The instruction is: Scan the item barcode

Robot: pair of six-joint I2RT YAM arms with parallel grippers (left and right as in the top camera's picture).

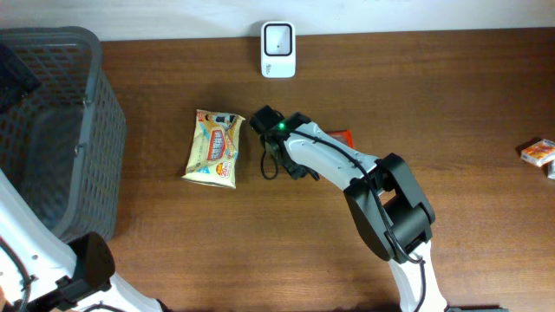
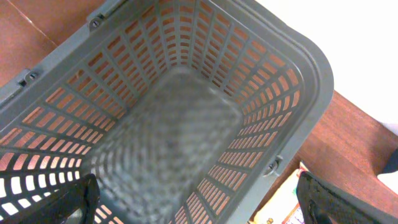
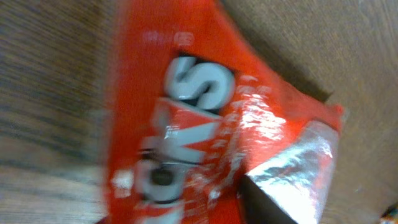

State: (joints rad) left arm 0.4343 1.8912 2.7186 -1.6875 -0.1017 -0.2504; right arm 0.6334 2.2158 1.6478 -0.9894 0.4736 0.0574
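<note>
A red snack packet (image 3: 186,124) with white lettering and a silver foil corner lies on the wooden table and fills the blurred right wrist view. From overhead only its edge (image 1: 344,137) shows, behind the right arm's white link. My right gripper (image 1: 284,163) hangs low over the table between this packet and a yellow snack bag (image 1: 215,147). Its jaws are not clear in any view. The white barcode scanner (image 1: 277,49) stands at the table's far edge. My left gripper (image 2: 199,208) is open and empty above the grey basket (image 2: 186,124).
The grey plastic basket (image 1: 52,130) takes up the table's left side. A small orange packet (image 1: 538,152) lies at the far right edge. A corner of the yellow bag (image 2: 283,208) shows beside the basket rim.
</note>
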